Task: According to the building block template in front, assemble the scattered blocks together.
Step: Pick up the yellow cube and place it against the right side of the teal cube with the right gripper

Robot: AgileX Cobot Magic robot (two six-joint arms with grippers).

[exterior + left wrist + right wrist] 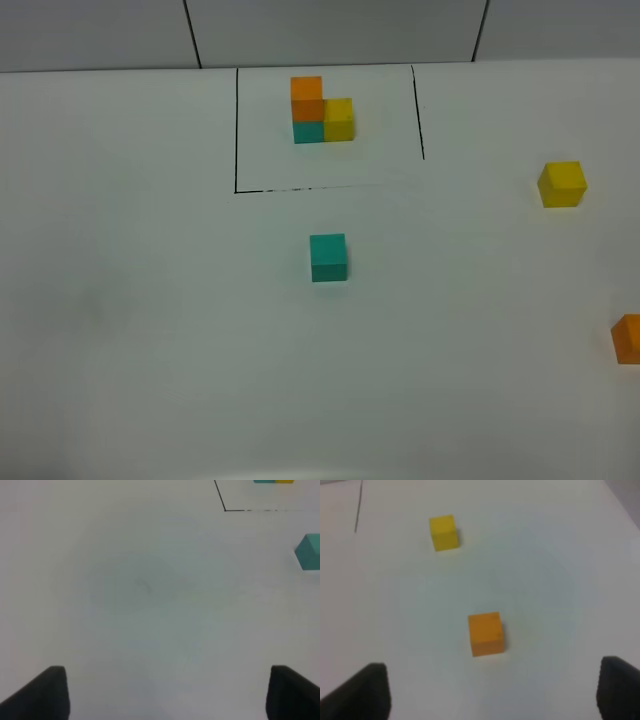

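The building block template point(320, 110) stands at the back inside a black-lined square: orange atop teal, yellow alongside. The loose teal cube point(328, 257) sits near the table's middle and shows at the left wrist view's edge point(310, 552). The loose yellow cube point(562, 184) is at the right, and the loose orange cube point(628, 338) is at the right edge. The right wrist view shows the yellow cube point(443, 532) and the orange cube point(486, 633) ahead of my right gripper point(490, 690). My left gripper point(165, 695) is open over bare table. Both grippers are open and empty.
The black square outline point(236, 130) marks the template's area on the white table point(150, 330); its corner shows in the left wrist view point(225, 510). A grey wall point(330, 30) runs behind the table's back edge.
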